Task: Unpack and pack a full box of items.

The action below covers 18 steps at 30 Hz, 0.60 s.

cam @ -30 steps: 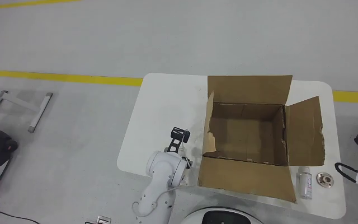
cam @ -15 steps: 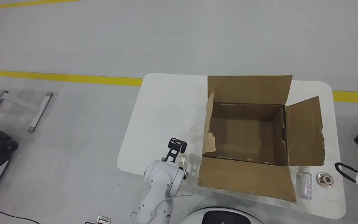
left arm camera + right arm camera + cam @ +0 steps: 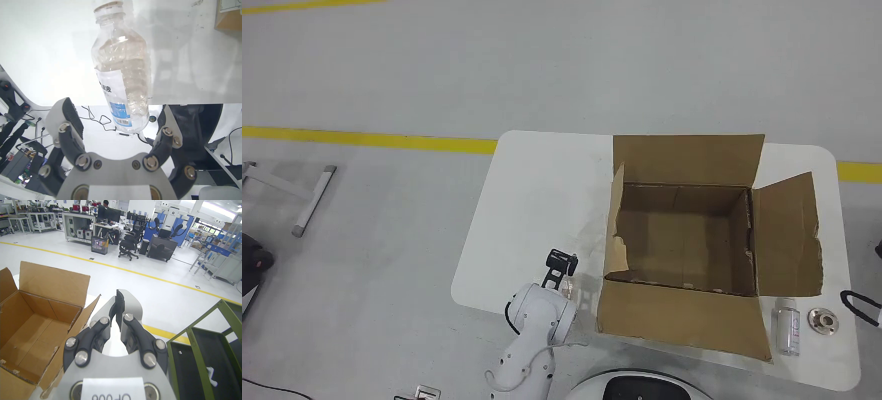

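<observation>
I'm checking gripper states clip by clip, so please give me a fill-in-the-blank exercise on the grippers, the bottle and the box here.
1. The left gripper is ____, with the clear bottle just ahead of it.
2. The right gripper is ____, with nothing between its fingers.
3. The bottle's cap points ____ from the left gripper.
4. The cardboard box has its flaps ____.

Missing words: open; shut; away; open.

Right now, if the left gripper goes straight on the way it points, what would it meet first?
The left gripper would first meet the clear bottle, which seems to lie on the white table straight ahead, base toward the open fingers. How much gap remains, I cannot judge.
</observation>
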{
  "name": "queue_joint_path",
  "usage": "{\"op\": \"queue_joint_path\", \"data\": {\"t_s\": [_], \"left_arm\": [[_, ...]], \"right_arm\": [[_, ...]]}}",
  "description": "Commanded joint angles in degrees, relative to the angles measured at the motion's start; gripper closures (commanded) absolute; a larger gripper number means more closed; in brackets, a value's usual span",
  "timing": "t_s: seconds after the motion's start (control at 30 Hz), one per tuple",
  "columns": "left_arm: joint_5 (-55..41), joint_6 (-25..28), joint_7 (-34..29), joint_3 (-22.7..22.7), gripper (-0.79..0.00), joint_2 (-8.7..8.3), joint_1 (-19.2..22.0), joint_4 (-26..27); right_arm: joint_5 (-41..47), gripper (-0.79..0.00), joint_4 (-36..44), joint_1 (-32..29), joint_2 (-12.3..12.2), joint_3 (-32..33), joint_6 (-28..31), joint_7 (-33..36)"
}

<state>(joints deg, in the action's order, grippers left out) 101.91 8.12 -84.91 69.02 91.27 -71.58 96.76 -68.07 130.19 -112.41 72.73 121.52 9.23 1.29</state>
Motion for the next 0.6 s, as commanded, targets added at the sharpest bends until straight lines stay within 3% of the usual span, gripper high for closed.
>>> {"op": "queue_joint_path", "data": {"t_s": [0.0, 0.43, 0.47, 0.53, 0.57], "left_arm": [[0.3, -0.4, 0.3, -0.1, -0.785, -0.02, 0.2, -0.9], [1.1, -2.0, 1.9, 0.1, -0.773, -0.13, 1.1, -5.1], [1.1, -2.1, 2.0, 0.0, -0.705, -0.13, 1.2, -5.2], [1.2, -2.3, 2.0, 0.0, -0.388, -0.13, 1.2, -5.3], [1.2, -2.5, 2.0, 0.0, -0.363, -0.13, 1.2, -5.3]], "right_arm": [[0.0, 0.000, 0.0, 0.0, 0.0, 0.0, 0.0, 0.0], [0.0, 0.000, 0.0, 0.0, 0.0, 0.0, 0.0, 0.0], [0.0, 0.000, 0.0, 0.0, 0.0, 0.0, 0.0, 0.0], [0.0, 0.000, 0.0, 0.0, 0.0, 0.0, 0.0, 0.0], [0.0, 0.000, 0.0, 0.0, 0.0, 0.0, 0.0, 0.0]]}}
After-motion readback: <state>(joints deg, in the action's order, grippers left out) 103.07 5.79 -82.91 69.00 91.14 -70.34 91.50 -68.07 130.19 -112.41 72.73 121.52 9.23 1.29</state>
